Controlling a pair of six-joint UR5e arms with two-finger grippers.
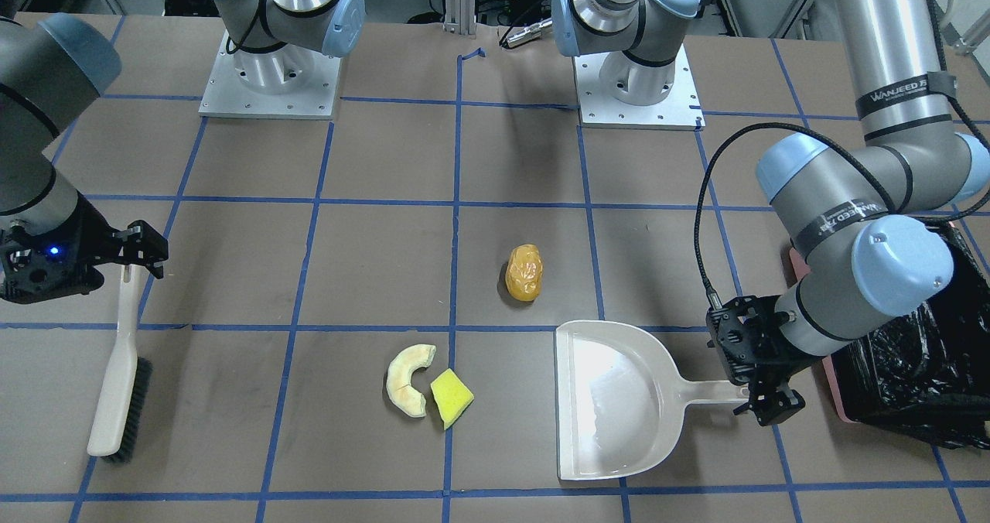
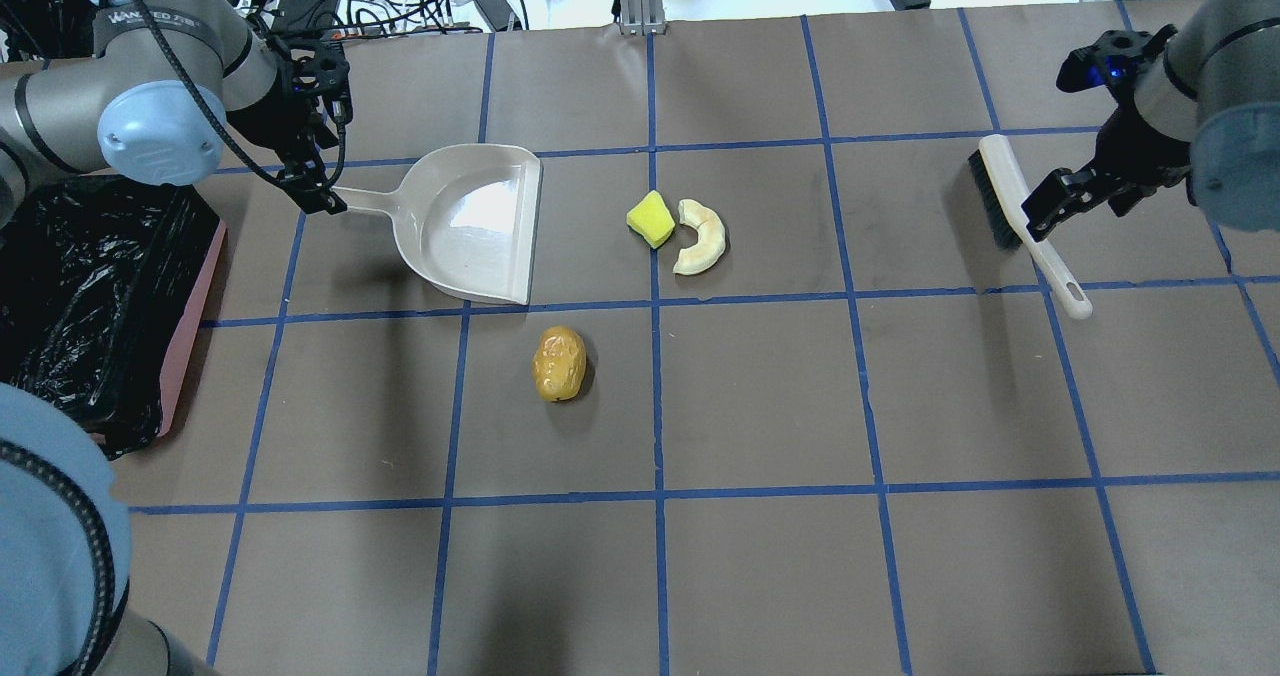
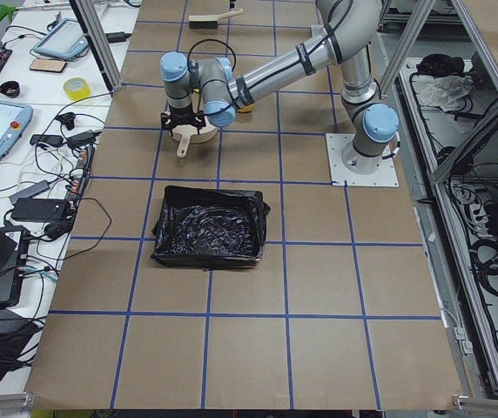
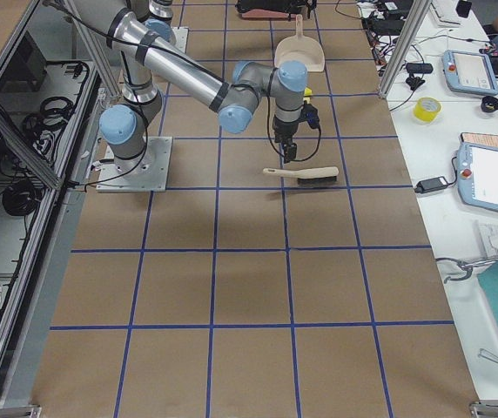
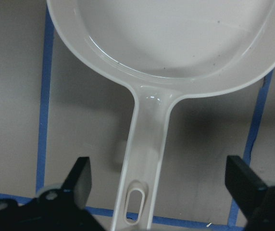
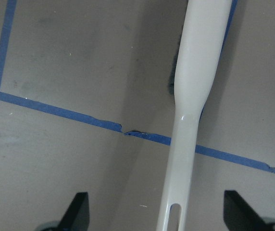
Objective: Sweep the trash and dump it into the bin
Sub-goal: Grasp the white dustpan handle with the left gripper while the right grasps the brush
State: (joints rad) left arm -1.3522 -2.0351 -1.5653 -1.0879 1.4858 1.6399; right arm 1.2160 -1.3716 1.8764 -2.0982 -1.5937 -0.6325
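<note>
1. Here the left gripper (image 2: pixel 318 194) hovers above the handle of the beige plastic dustpan (image 2: pixel 470 224), fingers spread and clear of it, the handle running lengthwise below the gap between them; the pink bag-lined bin (image 2: pixel 200 296) sits beside this arm
2. The glossy orange-brown lump (image 2: pixel 560 363), yellow-green wedge (image 2: pixel 651 218) and pale crescent slice (image 2: pixel 700 238) lie on the brown gridded table (image 2: pixel 760 396), near the pan's open edge
3. The right gripper (image 2: pixel 1075 201), equally spread, hangs over the white bristle brush (image 2: pixel 1020 221), whose handle lies along the gap

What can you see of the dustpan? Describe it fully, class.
The dustpan is glossy beige plastic: a shallow, empty scoop with a straight open lip and a slim handle ending in a hanging slot. It lies flat on the brown table. The open jaws of the left gripper hover above the handle without gripping it.
</note>
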